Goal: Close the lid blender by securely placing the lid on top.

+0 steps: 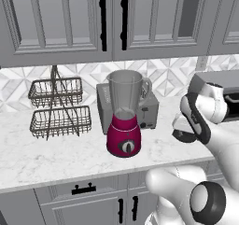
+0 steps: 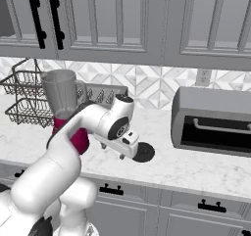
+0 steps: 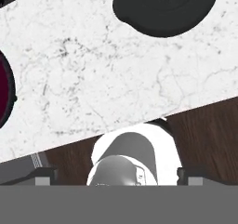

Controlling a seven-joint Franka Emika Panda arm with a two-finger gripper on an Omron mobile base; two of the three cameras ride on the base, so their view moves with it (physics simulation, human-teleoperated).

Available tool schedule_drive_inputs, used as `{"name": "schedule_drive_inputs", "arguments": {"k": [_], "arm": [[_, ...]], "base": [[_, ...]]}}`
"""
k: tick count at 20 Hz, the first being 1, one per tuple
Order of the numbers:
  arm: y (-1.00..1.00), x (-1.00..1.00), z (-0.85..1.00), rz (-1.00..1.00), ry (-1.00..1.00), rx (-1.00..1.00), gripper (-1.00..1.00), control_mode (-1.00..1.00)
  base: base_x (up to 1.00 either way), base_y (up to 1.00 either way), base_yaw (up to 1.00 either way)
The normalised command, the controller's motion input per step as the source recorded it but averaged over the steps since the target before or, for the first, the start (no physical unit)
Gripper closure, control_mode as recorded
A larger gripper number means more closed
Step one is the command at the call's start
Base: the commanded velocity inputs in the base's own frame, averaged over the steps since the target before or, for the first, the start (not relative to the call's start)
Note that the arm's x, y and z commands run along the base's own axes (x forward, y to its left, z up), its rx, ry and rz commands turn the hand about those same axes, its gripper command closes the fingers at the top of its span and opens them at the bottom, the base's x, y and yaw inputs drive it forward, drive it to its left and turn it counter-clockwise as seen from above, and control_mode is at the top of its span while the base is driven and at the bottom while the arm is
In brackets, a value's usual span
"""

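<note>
On the marble counter (image 2: 196, 169), flat round black lid (image 2: 142, 153)

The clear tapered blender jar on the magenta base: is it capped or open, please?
Open: the jar mouth is bare; the flat black round lid lies on the counter.

The lid (image 3: 166, 7) is cut off by the hand view's top edge.

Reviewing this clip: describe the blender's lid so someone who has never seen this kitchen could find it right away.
Start at the marble counter under the grey cabinets, between the magenta blender and the dark oven-like box at the right. The lid lies flat on the counter, near the front edge. It is a flat round black disc, separate from the blender's base.
</note>
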Motion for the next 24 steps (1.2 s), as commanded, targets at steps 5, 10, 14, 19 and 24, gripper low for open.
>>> {"name": "schedule_drive_inputs", "arguments": {"k": [5, 10, 14, 19, 24], "arm": [[-0.34, 0.09, 0.0, 0.0, -0.11, -0.05, -1.0, -1.0], [-0.34, 0.34, 0.0, 0.0, -0.03, -0.02, -1.0, -1.0], [-0.36, 0.33, -0.01, 0.0, 0.0, 0.0, -1.0, -1.0], [-0.11, 0.42, -0.16, 0.0, 0.0, 0.0, -1.0, -1.0], [0.0, 0.24, -0.37, 0.0, 0.0, -0.08, -1.0, -1.0]], "base": [[0.0, 0.0, 0.0], [0.0, 0.0, 0.0], [0.0, 0.0, 0.0], [0.0, 0.0, 0.0], [0.0, 0.0, 0.0]]}}
